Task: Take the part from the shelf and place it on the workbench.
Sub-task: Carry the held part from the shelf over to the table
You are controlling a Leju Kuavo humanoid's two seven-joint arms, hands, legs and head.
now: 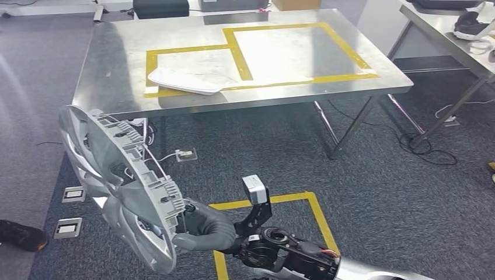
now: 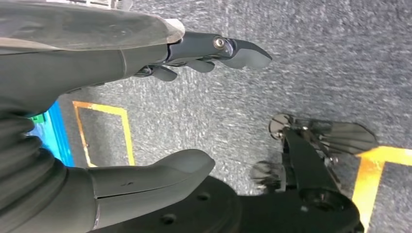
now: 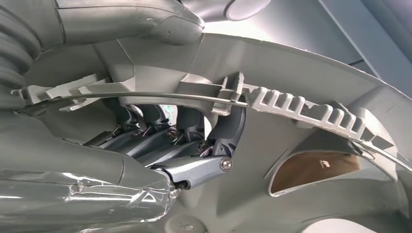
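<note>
Behind the part's (image 3: pixel 301 68) rim, right hand's (image 3: pixel 145 160) fingers (image 3: pixel 228 126) half hidden.

A flat white part (image 1: pixel 185 80) lies on the near left taped rectangle of the steel table, overlapping its front tape line. Yellow tape (image 1: pixel 242 55) marks two adjoining rectangles on that tabletop. A second steel table (image 1: pixel 449 35) stands to the right, with black cables (image 1: pixel 429 146) looped on the grey carpet (image 1: pixel 379 192) beneath it. Floor outlet boxes (image 1: pixel 69 227) are set in the carpet at the left, with another (image 1: pixel 185 155) under the table edge. A yellow-taped square (image 1: pixel 315 216) marks the floor. A dark shoe (image 1: pixel 20 235) shows at the left edge.
</note>
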